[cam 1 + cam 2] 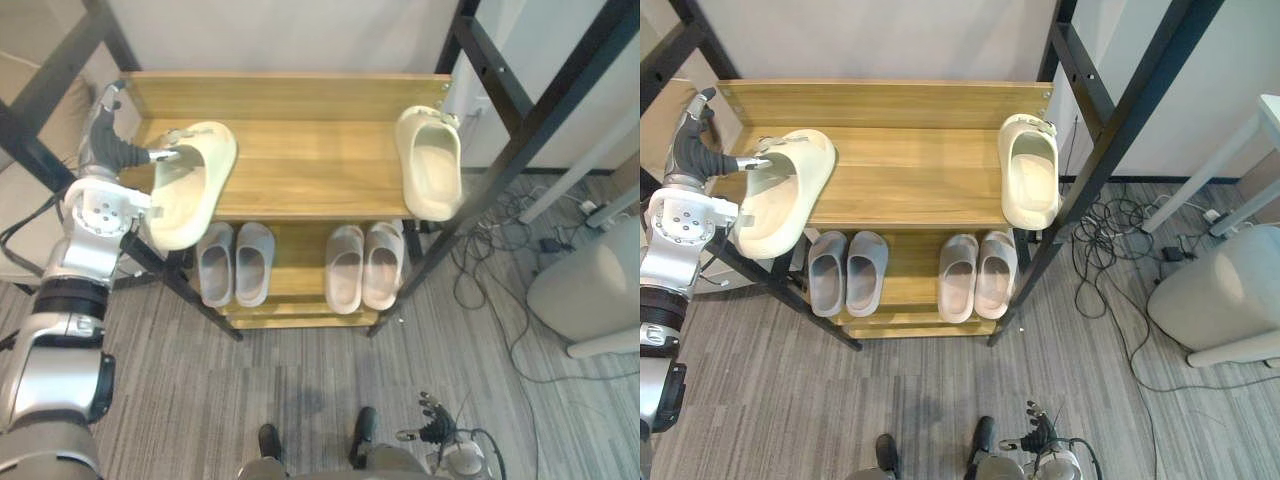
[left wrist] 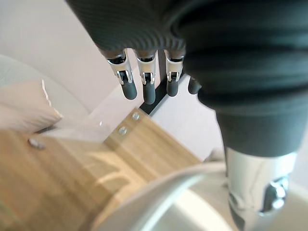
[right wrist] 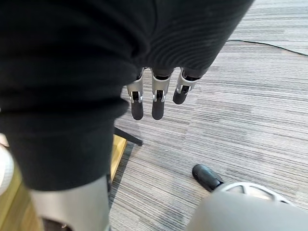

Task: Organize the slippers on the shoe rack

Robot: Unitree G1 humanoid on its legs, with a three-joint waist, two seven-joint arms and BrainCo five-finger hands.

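1. While the left hand (image 1: 106,148) sits at the left edge of the shoe rack's (image 1: 300,100) top shelf, its fingers (image 2: 145,90) are straight and its thumb rests on a cream slipper (image 1: 186,200) overhanging the front edge.
2. A second cream slipper (image 1: 431,168) lies at the right edge.
3. Grey slippers (image 1: 236,265) line the lower shelf.
4. The right hand (image 1: 432,428) hangs low, fingers relaxed, empty.

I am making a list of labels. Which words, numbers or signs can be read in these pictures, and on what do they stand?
None: no readable text shows on the slippers, the rack or the floor.
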